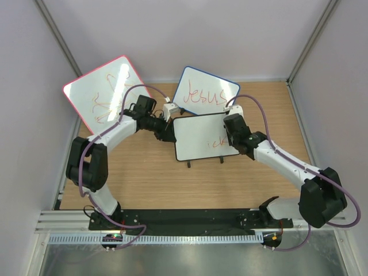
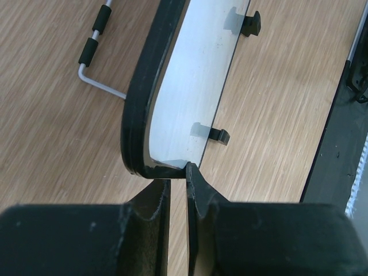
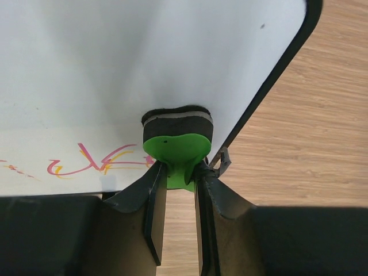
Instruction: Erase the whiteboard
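The whiteboard (image 1: 198, 138), white with a thin black frame and two small black feet, stands tilted in the middle of the table. Pink and yellow marks (image 3: 86, 162) remain near its lower right part. My left gripper (image 1: 170, 133) is shut on the board's left edge; the left wrist view shows its jaws (image 2: 175, 175) closed at the frame's rounded corner (image 2: 138, 164). My right gripper (image 1: 231, 123) is shut on the handle of a green eraser (image 3: 177, 148). The eraser's black felt pad presses on the board's face (image 3: 144, 57), just right of the marks.
A larger pink-red-framed board (image 1: 106, 92) with orange scribbles leans at the back left. A blue-framed board reading "Jesus" (image 1: 204, 92) stands right behind the whiteboard. A bent metal rod with black sleeves (image 2: 95, 52) lies on the wood. A black rail (image 1: 184, 218) runs along the near edge.
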You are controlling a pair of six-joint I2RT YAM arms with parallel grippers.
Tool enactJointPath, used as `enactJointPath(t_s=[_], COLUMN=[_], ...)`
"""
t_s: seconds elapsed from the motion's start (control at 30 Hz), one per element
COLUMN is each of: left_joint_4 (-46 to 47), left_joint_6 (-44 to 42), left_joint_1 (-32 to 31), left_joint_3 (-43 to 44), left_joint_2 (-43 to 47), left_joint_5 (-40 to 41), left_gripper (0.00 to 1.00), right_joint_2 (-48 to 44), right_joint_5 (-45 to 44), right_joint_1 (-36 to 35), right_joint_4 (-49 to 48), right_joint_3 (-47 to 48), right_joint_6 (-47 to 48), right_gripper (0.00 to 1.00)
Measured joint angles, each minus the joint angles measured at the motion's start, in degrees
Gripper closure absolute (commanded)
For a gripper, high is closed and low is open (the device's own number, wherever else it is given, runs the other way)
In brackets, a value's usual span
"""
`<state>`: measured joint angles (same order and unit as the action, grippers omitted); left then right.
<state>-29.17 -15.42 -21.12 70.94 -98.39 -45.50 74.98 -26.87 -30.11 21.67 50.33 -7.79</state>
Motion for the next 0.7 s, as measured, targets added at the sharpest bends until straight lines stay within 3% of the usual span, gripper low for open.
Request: enactJointPath(t_s=[0.37, 0.53, 0.7], left_joint_4=[-0.02, -0.11, -0.28], left_joint_6=[-0.09, 0.02, 0.2], left_joint_1=[-0.02, -0.02, -0.02], left_joint_3=[0.02, 0.02, 0.02], left_joint_2=[0.0, 0.0, 0.0], left_joint_5=[0.02, -0.04, -0.37], left_gripper=[1.0, 1.0, 1.0], right_joint_2=[3.3, 2.38, -0.7], right_joint_5=[-2.38, -2.47, -1.46], right_joint_1=[2.91, 2.95, 2.97], right_joint_4=[1.33, -2.51, -5.38], right_joint_3=[14.71, 10.1, -1.44], right_joint_6=[4.9, 3.96, -0.24], right_gripper=[0.99, 0.99, 0.99])
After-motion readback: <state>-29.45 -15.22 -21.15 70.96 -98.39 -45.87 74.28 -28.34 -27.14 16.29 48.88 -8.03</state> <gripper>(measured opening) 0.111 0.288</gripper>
